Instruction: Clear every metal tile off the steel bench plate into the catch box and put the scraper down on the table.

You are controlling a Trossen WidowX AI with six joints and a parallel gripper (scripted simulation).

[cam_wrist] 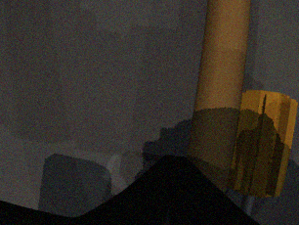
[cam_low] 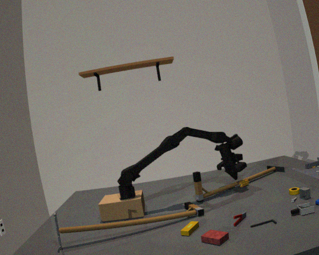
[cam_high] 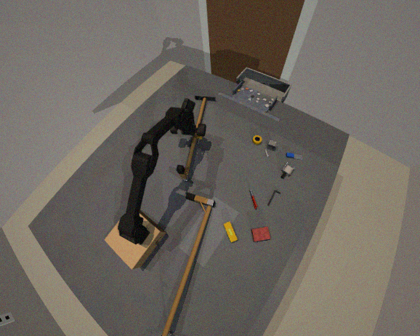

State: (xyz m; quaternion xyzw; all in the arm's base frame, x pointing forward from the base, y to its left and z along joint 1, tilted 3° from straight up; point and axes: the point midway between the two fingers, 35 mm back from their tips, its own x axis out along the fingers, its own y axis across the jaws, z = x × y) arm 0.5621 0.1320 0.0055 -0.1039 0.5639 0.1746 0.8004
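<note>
Several small pale and coloured tiles (cam_high: pixel 264 99) lie on the blue-grey plate (cam_high: pixel 243 95) at the far end of the table. The catch box (cam_high: pixel 285 95) stands behind it. A long scraper (cam_high: pixel 191 156) (cam_low: pixel 222 189) (cam_wrist: pixel 222 64) lies on the table, its dark blade (cam_high: pixel 205 98) (cam_low: pixel 275 168) toward the far end, with an upright dark-topped grip (cam_low: pixel 197 183) at its near end and a yellow block (cam_low: pixel 244 182) (cam_wrist: pixel 266 142) at the shaft. My gripper (cam_high: pixel 195 134) (cam_low: pixel 235 177) (cam_wrist: pixel 173 158) is shut and empty, just above the shaft near the yellow block.
A second long-handled tool (cam_high: pixel 190 262) (cam_low: pixel 127 221) lies near the arm's wooden base (cam_high: pixel 128 249) (cam_low: pixel 122 208). To the right are a yellow box (cam_high: pixel 230 232), red block (cam_high: pixel 261 233), red-handled tool (cam_high: pixel 254 201), hex key (cam_high: pixel 272 198) and yellow tape roll (cam_high: pixel 253 141).
</note>
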